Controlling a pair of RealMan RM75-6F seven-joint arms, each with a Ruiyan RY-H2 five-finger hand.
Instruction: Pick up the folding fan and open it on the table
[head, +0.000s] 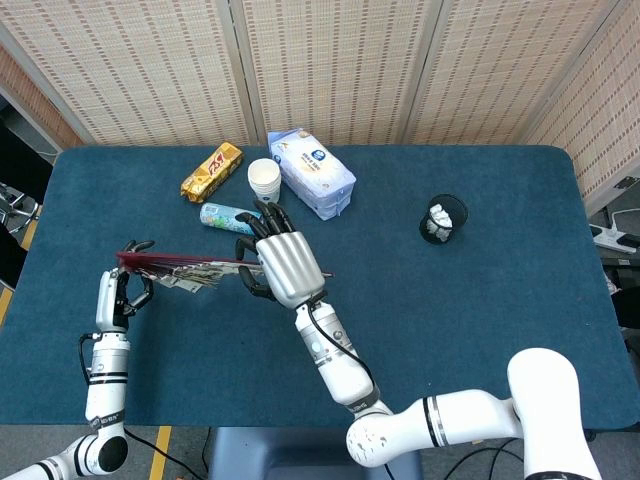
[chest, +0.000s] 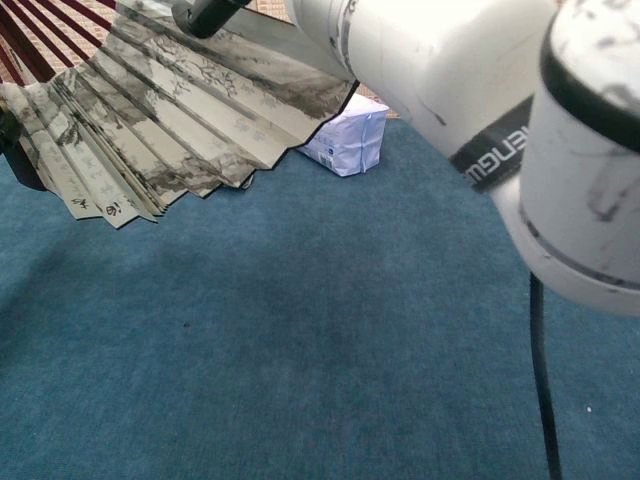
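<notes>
Both hands hold the fan (head: 185, 268) above the blue worktop (head: 420, 310): the left hand (head: 118, 292) has its fingers curled round the dark red end at the left, and the right hand (head: 285, 265) grips the other end, fingers wrapped over it. The fan lies nearly level, its long axis running left to right, and the chest view shows its painted paper folds partly spread. Behind it sit a can (head: 230, 218), a paper cup (head: 264, 181), a snack bar (head: 211, 171) and a tissue pack (head: 311, 172), with a black cup (head: 442, 219) well to the right before woven screens (head: 330, 65).
</notes>
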